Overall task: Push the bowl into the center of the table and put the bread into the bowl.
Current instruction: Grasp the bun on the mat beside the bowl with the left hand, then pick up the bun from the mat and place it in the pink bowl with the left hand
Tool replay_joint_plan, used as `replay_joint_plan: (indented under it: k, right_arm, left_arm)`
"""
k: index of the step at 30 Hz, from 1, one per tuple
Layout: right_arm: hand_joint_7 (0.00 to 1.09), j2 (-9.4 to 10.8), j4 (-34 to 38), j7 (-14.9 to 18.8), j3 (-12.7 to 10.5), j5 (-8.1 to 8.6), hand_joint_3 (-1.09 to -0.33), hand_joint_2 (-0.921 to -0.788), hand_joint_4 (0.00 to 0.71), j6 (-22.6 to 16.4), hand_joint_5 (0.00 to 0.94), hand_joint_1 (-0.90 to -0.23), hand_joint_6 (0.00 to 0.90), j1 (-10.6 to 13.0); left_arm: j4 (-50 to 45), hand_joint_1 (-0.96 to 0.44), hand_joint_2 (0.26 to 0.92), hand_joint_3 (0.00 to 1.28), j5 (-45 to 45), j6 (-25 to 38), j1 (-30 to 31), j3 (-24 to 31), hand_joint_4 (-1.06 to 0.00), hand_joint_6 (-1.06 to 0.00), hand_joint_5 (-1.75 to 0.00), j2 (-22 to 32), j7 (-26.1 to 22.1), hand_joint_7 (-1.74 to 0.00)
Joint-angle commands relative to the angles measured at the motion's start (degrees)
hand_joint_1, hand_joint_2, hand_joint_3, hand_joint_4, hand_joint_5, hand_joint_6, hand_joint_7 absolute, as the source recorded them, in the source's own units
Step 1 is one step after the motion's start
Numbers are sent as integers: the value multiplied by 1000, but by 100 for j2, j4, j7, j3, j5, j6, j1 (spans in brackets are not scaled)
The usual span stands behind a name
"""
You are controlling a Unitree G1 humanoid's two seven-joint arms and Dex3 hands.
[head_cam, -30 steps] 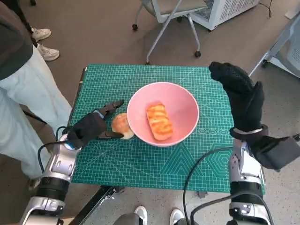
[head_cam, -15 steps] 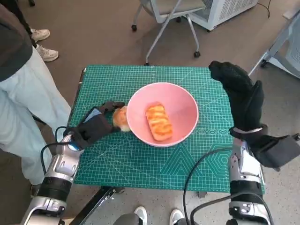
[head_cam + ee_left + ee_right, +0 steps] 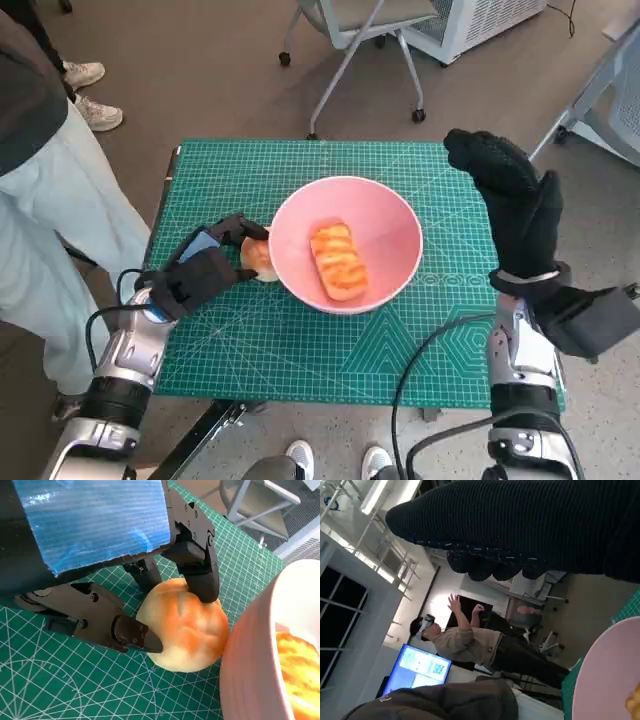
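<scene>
A pink bowl point(image 3: 390, 215) stands near the middle of the green mat, with one long golden bread point(image 3: 338, 260) lying inside it. A round bun point(image 3: 259, 260) sits on the mat against the bowl's left wall. My left hand point(image 3: 200, 272) grips this bun point(image 3: 182, 625); its black fingers point(image 3: 202, 577) press on the bun from both sides, and the bowl's rim point(image 3: 250, 650) touches it. My right hand point(image 3: 510, 195), in the black glove, is raised upright above the table's right edge, holding nothing, its fingers bent.
The green cutting mat point(image 3: 320, 350) covers the small table. A person in pale trousers point(image 3: 50, 230) stands close at the left. An office chair point(image 3: 350, 40) stands beyond the table's far edge. Another person point(image 3: 470, 640) is seen in the right wrist view.
My left hand has closed around the round bun, and hand and bun have shifted slightly forward on the mat. The right hand has stayed still.
</scene>
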Motion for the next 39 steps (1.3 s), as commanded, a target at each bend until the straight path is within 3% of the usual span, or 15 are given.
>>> replay_joint_plan:
  k: [1, 25, 39]
  right_arm:
    - [556, 42, 76, 56, -4, 38, -858, -921, 176, 45, 1, -683, 35, 62]
    - [552, 108, 25, 104, 2, 80, -860, -921, 174, 97, 0, -687, 26, 121]
    - [552, 143, -46, 74, 12, 63, -860, -921, 174, 125, 0, -688, 25, 158]
  left_arm:
    - [-229, 3, 900, 24, -67, 171, 340, 57, -842, -663, -1058, 94, -183, -1072]
    - [-1841, 3, 901, 22, -394, 142, 1057, 926, -833, -668, -1043, 448, -167, -1092]
    - [-3494, 4, 895, 16, -600, 333, 1565, 1702, -844, -695, -1031, 638, -149, -1066]
